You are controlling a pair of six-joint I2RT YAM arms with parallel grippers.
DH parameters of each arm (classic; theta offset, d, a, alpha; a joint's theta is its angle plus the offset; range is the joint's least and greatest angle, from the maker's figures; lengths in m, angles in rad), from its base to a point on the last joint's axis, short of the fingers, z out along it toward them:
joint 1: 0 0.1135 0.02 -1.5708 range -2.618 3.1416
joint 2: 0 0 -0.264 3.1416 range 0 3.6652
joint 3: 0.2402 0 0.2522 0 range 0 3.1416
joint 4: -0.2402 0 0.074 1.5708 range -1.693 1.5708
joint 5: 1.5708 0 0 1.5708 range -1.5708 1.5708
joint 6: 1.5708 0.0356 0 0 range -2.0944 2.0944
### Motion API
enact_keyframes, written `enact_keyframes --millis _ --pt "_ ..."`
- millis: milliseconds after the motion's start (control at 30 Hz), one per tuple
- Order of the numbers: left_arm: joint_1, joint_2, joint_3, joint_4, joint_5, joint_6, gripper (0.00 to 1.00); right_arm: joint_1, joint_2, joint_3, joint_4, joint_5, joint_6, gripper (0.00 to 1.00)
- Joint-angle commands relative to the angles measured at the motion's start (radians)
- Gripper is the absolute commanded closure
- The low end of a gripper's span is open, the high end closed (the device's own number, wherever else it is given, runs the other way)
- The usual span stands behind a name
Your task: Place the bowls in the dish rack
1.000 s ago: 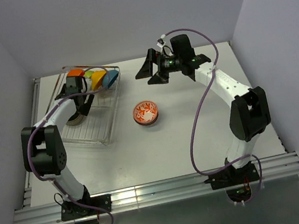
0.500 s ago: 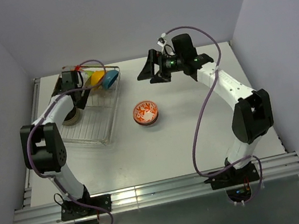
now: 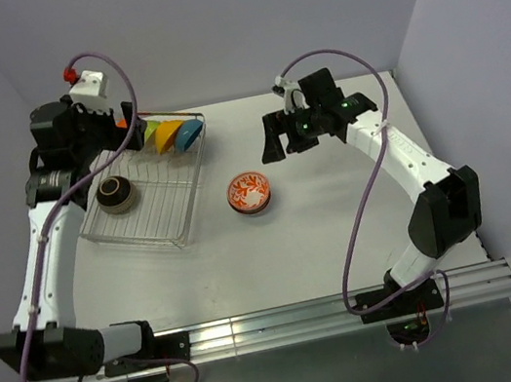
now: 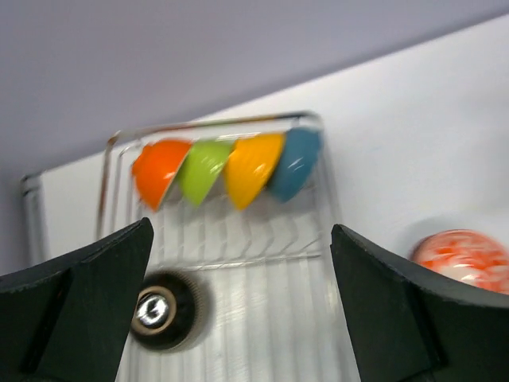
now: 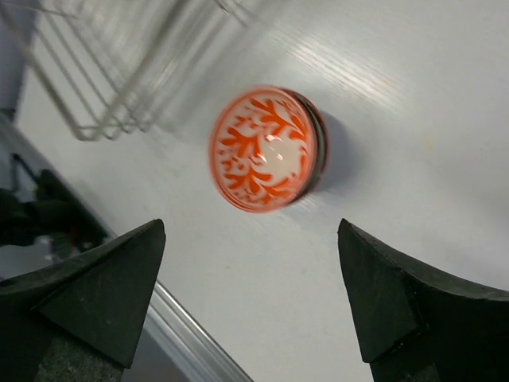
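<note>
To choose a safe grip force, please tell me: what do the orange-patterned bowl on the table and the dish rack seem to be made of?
Orange-patterned bowl: probably glazed ceramic, judging by the bright glint on its painted surface.
Dish rack: thin silvery wire, likely shiny metal; blur leaves this open.

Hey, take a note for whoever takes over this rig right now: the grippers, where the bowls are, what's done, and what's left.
Left gripper: open, empty, raised near the far end of the dish rack.
Right gripper: open, empty, aimed at the orange-patterned bowl, not touching it.
In the rack: orange bowl, green bowl, yellow bowl and blue bowl stand on edge in the back row. The dark bowl lies nearer.
Done: five bowls racked.
Left: the orange-patterned bowl, on the table right of the rack.
</note>
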Motion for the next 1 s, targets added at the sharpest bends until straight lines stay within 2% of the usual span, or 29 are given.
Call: enact_keyframes --millis 0,33,133,233,333,600,700,733,767,967 --pt "0.008 -0.104 -0.090 0.076 0.257 -0.217 0.01 0.034 -0.030 -0.045 -0.087 0.165 -0.114 0.07" --pt "0.009 -0.130 -0.125 0.149 0.282 -0.263 0.01 0.057 -0.030 -0.062 -0.074 0.185 -0.117 0.12" --pt "0.009 -0.224 -0.259 0.254 0.351 -0.335 0.02 0.095 -0.007 -0.082 -0.034 0.260 -0.106 0.20" --pt "0.009 -0.261 -0.304 0.230 0.345 -0.364 0.03 0.146 0.051 -0.067 -0.014 0.312 -0.099 0.31" --pt "0.009 -0.298 -0.351 0.193 0.362 -0.352 0.04 0.176 0.112 -0.047 0.009 0.338 -0.085 0.37" --pt "0.009 -0.407 -0.474 0.182 0.365 -0.355 0.04 0.235 0.255 0.011 0.032 0.430 -0.056 0.42" --pt "0.009 -0.410 -0.479 0.179 0.359 -0.352 0.04 0.239 0.292 0.054 0.020 0.432 -0.048 0.53" --pt "0.009 -0.410 -0.480 0.176 0.359 -0.349 0.04 0.239 0.300 0.059 0.015 0.433 -0.044 0.61" --pt "0.009 -0.408 -0.480 0.175 0.359 -0.347 0.04 0.239 0.300 0.065 0.014 0.432 -0.042 0.65" --pt "0.009 -0.402 -0.489 0.181 0.359 -0.340 0.03 0.239 0.283 0.089 -0.006 0.429 -0.037 0.83"
